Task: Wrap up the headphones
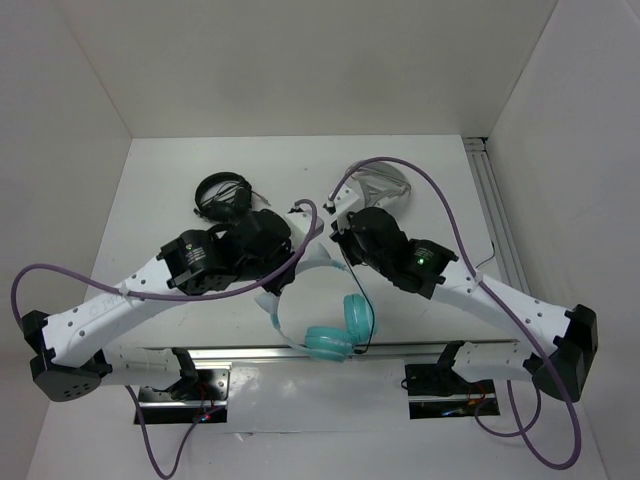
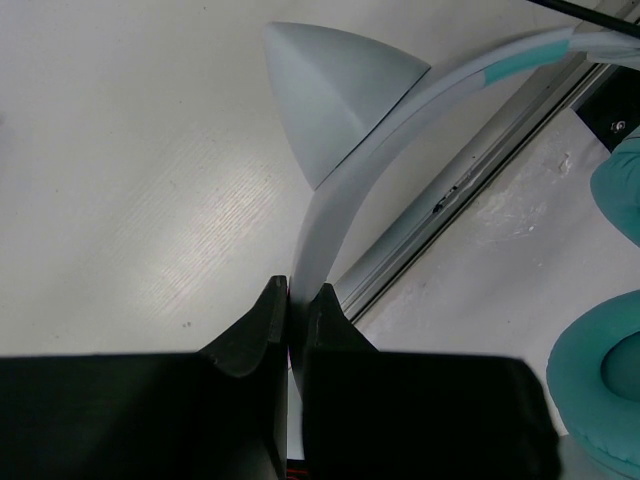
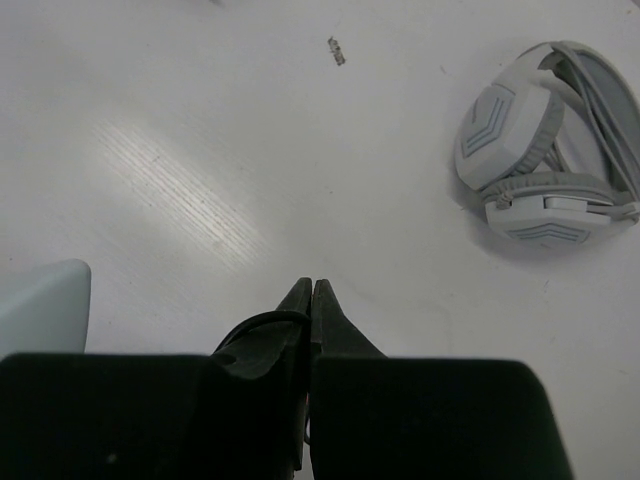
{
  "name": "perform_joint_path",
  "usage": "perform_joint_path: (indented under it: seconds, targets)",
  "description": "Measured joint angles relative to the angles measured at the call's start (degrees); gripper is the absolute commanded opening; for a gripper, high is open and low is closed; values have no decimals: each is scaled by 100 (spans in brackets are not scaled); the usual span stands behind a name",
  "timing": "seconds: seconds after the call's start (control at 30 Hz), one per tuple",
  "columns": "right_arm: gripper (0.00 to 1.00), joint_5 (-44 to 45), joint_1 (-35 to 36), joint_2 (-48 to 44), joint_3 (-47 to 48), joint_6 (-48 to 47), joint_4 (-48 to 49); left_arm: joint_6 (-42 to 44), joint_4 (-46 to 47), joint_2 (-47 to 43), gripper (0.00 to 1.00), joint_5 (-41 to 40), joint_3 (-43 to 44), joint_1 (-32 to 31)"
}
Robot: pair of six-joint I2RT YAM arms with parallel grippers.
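Left gripper [image 2: 296,295]: clamped on headband [image 2: 345,190]. Headphones [image 1: 328,343]: between the arms, band arcing away from the bases, cups nearest them. Cable [image 3: 258,318]: leads from cups up to right gripper [image 3: 311,290], closed, apparently pinching it.

The left hand [image 2: 295,296] and right hand [image 3: 311,290] are both closed.
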Motion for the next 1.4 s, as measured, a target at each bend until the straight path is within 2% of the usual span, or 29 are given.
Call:
perform_joint_path:
  seconds: [0.13,0.23,0.3,0.4,0.53,0.7,0.77,0.87,1.0,1.2,1.4]
  targets:
    - [11,-348,-160,57,17,-13,2,-26,11,20,0,9,0,15]
    - [13,-702,-352,-20,15,-17,76,-26,81,66,0,79,0,15]
    - [18,-955,-501,-87,2,-15,125,-26,188,72,0,155,0,9]
    - [32,-1445,-695,-205,-114,-11,393,-28,330,68,0,317,0,-17]
    - [46,-2247,-903,-251,-358,15,763,-26,422,31,0,518,2,-90]
    - [59,-3368,-1054,-254,-863,92,1386,-66,389,-192,0,516,20,-127]
    - [63,-3679,-1080,-249,-1106,195,1722,-72,352,-361,0,503,20,-129]
    - [74,-3958,-1082,-249,-1484,367,2234,-131,356,-608,0,501,20,-175]
    - [77,-4264,-1062,-214,-1912,522,2789,-271,570,-850,0,365,26,-162]
    - [79,-4557,-1062,284,-1996,774,3661,-505,717,-992,0,136,35,-157]
    - [79,-4789,-1062,619,-2503,1156,4719,-896,883,-1403,0,-549,33,-160]
